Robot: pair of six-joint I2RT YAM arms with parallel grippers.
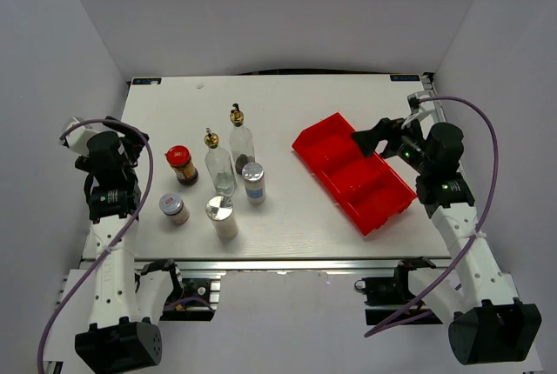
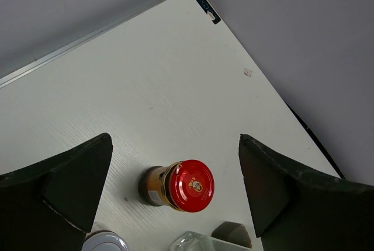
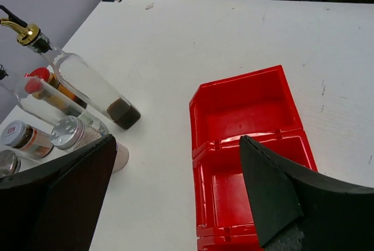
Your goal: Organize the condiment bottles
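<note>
Six condiment bottles stand at the table's left-centre: a red-lidded brown jar [image 1: 181,163], two tall clear glass bottles with gold pourers [image 1: 241,143] [image 1: 219,170], and three silver-lidded shakers [image 1: 253,183] [image 1: 221,217] [image 1: 173,209]. My left gripper [image 1: 137,143] is open and empty, just left of the jar. In the left wrist view the jar [image 2: 188,185] stands between the spread fingers of that gripper [image 2: 174,163], touching neither. My right gripper [image 1: 372,139] is open and empty above the red bin's far end. The right wrist view [image 3: 177,146] shows the bottles [image 3: 87,84] at its left.
A red divided plastic bin [image 1: 352,172] lies diagonally at the right, its compartments empty [image 3: 245,117]. White walls enclose the table on three sides. Bare tabletop [image 1: 287,104] stretches behind the bottles and between them and the bin.
</note>
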